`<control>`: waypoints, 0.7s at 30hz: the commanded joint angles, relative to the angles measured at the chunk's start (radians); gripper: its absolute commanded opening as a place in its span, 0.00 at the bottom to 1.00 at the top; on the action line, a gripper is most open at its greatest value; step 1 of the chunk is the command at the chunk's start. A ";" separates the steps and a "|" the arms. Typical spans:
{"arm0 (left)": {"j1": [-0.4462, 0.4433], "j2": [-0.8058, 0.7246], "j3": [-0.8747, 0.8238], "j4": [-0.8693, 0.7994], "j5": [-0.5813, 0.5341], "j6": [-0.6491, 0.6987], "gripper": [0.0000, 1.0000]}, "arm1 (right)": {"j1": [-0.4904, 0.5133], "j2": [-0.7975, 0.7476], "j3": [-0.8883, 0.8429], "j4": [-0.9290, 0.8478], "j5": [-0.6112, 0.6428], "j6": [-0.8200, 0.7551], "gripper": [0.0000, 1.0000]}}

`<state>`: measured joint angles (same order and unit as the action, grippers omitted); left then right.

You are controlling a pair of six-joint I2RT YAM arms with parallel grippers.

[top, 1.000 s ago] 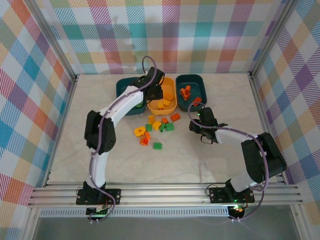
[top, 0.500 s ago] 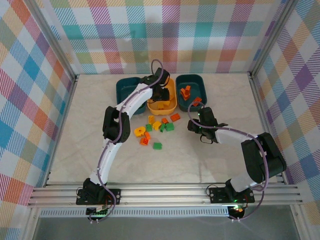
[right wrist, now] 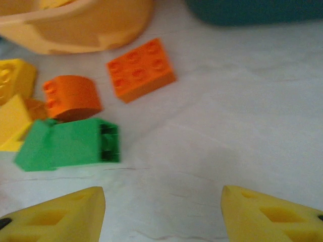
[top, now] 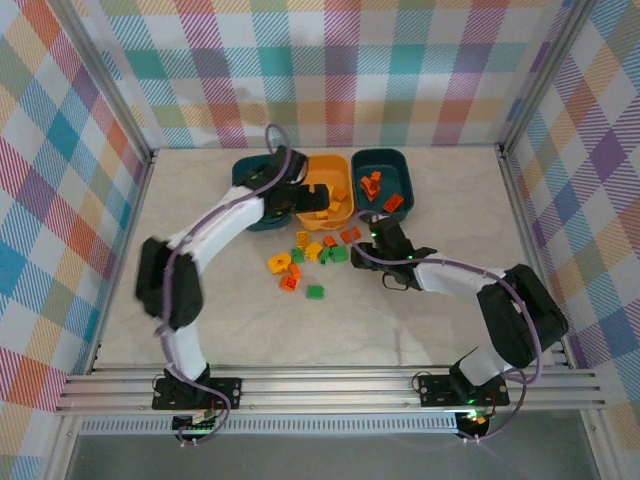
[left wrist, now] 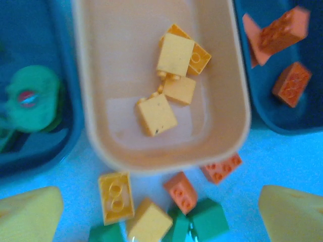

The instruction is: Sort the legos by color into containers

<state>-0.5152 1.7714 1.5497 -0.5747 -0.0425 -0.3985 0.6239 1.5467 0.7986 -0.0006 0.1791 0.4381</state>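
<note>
Since 1 second ago the left gripper (left wrist: 161,214) has sprung wide and hangs empty over the yellow tub (left wrist: 166,164), where 4 yellow legos (left wrist: 156,115) lie. The right gripper (right wrist: 164,217) has slid toward the loose pile, jaws apart, holding nothing. Ahead of it a flat orange brick (right wrist: 141,68) lies near a green brick (right wrist: 70,143). Such bricks look light, rigid and slick, so pinching across 2 flat side walls seems safest.

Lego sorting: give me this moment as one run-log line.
left gripper open by yellow tub | right gripper open, facing orange brick | tub holds yellow bricks | loose bricks on table
</note>
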 commanded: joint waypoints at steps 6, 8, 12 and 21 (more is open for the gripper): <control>0.049 -0.459 -0.673 0.240 -0.066 -0.231 1.00 | 0.116 0.205 0.249 -0.173 0.109 -0.089 0.69; 0.051 -0.539 -0.791 0.265 -0.031 -0.287 1.00 | 0.115 0.267 0.305 -0.207 0.116 -0.121 0.69; 0.052 -0.673 -0.937 0.288 0.052 -0.367 1.00 | 0.114 0.355 0.380 -0.243 0.129 -0.163 0.66; 0.051 -0.801 -0.978 0.223 0.032 -0.343 1.00 | 0.099 0.319 0.332 -0.223 0.157 -0.155 0.62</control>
<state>-0.4675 0.9791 0.5735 -0.3553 -0.0151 -0.7406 0.7345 1.8835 1.1725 -0.1692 0.3073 0.3008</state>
